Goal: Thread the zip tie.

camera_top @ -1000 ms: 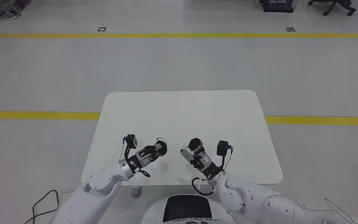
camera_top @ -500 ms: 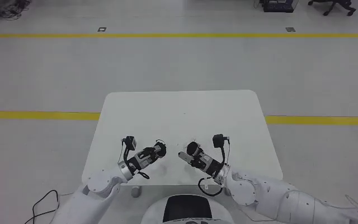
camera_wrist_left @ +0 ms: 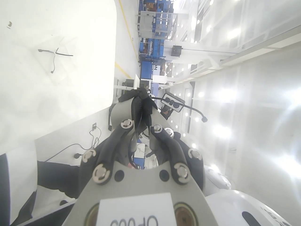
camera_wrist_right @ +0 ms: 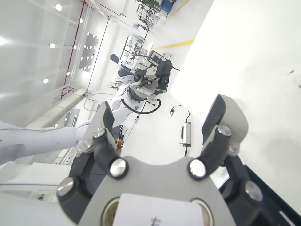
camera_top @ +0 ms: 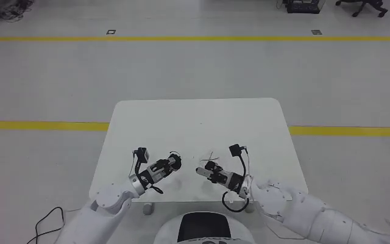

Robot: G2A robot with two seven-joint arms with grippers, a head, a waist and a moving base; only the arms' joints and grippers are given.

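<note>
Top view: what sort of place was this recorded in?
Probably a large factory-style hall or robotics lab: a pale polished floor with yellow lines, rows of blue workstations in the background, and one white table standing alone on open floor.

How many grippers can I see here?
2. The left gripper, shut on a dark zip tie, is over the table's near edge; the right gripper, open, faces it.

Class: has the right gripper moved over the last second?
Yes. The right gripper has slid slightly toward the near edge of the table, uncovering the loose zip ties beside it.
</note>
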